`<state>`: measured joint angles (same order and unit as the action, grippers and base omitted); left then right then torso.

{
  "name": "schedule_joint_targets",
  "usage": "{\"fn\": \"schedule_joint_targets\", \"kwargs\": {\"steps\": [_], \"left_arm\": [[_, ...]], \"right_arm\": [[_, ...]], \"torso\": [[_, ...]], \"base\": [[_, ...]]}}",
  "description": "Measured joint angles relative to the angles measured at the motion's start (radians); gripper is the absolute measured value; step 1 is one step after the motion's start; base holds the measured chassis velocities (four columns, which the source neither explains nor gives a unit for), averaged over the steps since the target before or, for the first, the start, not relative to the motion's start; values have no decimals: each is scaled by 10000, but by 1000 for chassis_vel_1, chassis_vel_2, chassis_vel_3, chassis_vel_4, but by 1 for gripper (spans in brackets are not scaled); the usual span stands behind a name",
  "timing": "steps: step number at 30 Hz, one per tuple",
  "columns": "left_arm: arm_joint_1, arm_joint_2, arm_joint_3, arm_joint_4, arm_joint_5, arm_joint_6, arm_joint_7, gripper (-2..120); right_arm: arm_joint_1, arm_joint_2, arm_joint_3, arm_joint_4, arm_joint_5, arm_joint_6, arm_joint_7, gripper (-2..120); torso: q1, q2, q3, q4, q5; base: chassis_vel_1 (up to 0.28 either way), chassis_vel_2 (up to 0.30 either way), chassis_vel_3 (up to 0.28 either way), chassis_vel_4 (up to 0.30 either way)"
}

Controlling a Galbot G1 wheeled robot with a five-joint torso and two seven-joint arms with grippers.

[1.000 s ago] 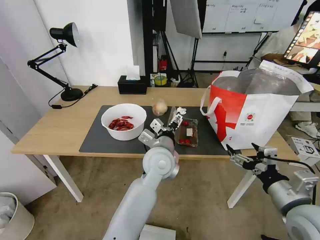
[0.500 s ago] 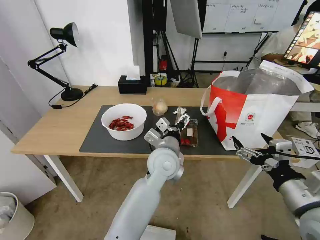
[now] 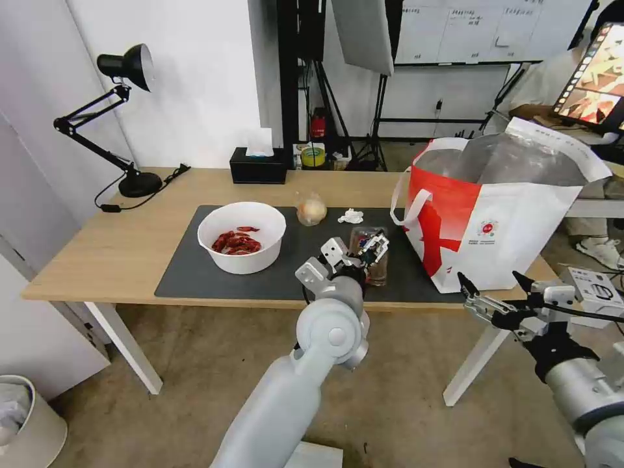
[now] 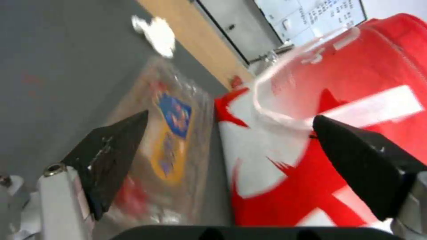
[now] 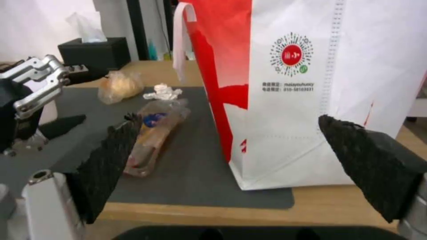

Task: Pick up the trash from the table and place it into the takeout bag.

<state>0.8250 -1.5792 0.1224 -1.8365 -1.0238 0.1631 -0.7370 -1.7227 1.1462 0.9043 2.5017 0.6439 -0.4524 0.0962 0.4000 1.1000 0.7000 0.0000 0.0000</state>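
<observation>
On the table's (image 3: 110,247) dark mat, the trash lies in a row: a white bowl (image 3: 242,235) of red shells, a small clear bag (image 3: 311,209) with a beige lump, a crumpled tissue (image 3: 351,215) and the clear tray (image 3: 372,263). My left gripper (image 3: 376,246) hovers open just above the tray (image 4: 173,133), its fingers spread wide (image 4: 230,116). The red-and-white takeout bag (image 3: 500,214) stands open to the right of the tray. My right gripper (image 3: 489,279) hangs open just beyond the table's front edge, facing the bag (image 5: 289,83), nothing between its fingers (image 5: 228,117).
A black tissue box (image 3: 258,166) and a black desk lamp (image 3: 123,117) stand at the table's far side. A white bin (image 3: 26,416) sits on the floor at the lower left. The bag's strap (image 5: 180,43) hangs close to the tray (image 5: 155,133).
My left gripper has slid right along the mat to over the tray, whose clear raised flap no longer stands up. The right gripper has shifted right and a little higher.
</observation>
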Motion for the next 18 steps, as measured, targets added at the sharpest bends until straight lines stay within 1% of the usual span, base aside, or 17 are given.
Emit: {"fn": "schedule_joint_targets", "kwargs": {"steps": [1, 2, 3, 4, 5, 6, 7, 8, 9, 10, 11, 12, 13, 15, 16, 18], "left_arm": [[-92, 107, 26, 187, 467, 32, 171, 100], [-202, 297, 67, 473, 1143, 47, 570, 100], [-304, 578, 109, 732, 1779, 53, 1179, 100], [-304, 578, 109, 732, 1779, 53, 1179, 100], [-380, 809, 151, 888, 2169, 53, 1636, 100], [-498, 1157, 220, 1083, 2654, 41, 2278, 95], [-705, 1646, 364, 1308, 3297, -12, 3064, 91], [-705, 1646, 364, 1308, 3297, -12, 3064, 91], [-907, 2019, 523, 1445, 3738, -88, 3530, 85], [-1042, 2228, 646, 1523, 3991, -146, 3725, 80], [-1276, 2562, 875, 1661, 4388, -290, 4055, 75], [-1276, 2562, 875, 1661, 4388, -290, 4055, 75], [-1463, 2819, 1052, 1760, 4649, -436, 4380, 71], [-1923, 3375, 1479, 1992, 5041, -753, 5354, 61], [-1923, 3375, 1479, 1992, 5041, -753, 5354, 61], [-2206, 3680, 1822, 2185, 5135, -933, 5998, 52]], "right_arm": [[-4, 6, 0, -1, 1, 4, 3, 100], [-12, 9, -2, -3, 3, 9, 5, 100], [-20, 10, -2, -5, 4, 19, 7, 100], [-20, 10, -2, -5, 4, 19, 7, 100], [-23, 8, -5, -6, 4, 27, 6, 100], [-26, 1, -4, -6, 4, 37, 7, 100], [-27, -20, -5, -7, 5, 45, 7, 100], [-27, -20, -5, -7, 5, 45, 7, 100], [-27, -46, -5, -8, 6, 52, 7, 100], [-22, -62, -7, -8, 7, 56, 7, 100], [-8, -82, -18, -9, 16, 58, 10, 100], [-8, -82, -18, -9, 16, 58, 10, 100], [5, -94, -27, -10, 28, 59, 16, 100], [45, -99, -61, -25, 90, 104, 21, 100], [45, -99, -61, -25, 90, 104, 21, 100], [132, -67, -69, -173, 302, 255, 23, 100]], "torso": [[0, 0, 0, -1, 0], [0, 0, 0, -1, 0], [0, 0, 0, 0, 0], [0, 0, 0, 0, 0], [1, -1, 0, 0, -1], [0, -2, 0, 1, -1], [0, -2, 0, 1, -2], [0, -2, 0, 1, -2], [0, -2, 1, 4, -3], [1, -2, 1, 2, -2], [0, -2, 1, 2, -2], [0, -2, 1, 2, -2], [1, -2, 1, 2, -2], [1, -2, 1, 1, -2], [1, -2, 1, 1, -2], [1, -1, 1, 0, -3]], "base": [[0, 0, 0, 0], [0, 0, 0, 0], [0, 0, 0, 0], [0, 0, 0, 0], [0, 0, 0, 0], [0, 0, 0, 0], [0, 0, 0, 0], [0, 0, 0, 0], [0, 0, 0, 0], [0, 0, 0, 0], [0, 0, 0, 0], [0, 0, 0, 0], [0, 0, 0, 0], [0, 0, 0, 0], [0, 0, 0, 0], [0, 0, 0, 0]]}}
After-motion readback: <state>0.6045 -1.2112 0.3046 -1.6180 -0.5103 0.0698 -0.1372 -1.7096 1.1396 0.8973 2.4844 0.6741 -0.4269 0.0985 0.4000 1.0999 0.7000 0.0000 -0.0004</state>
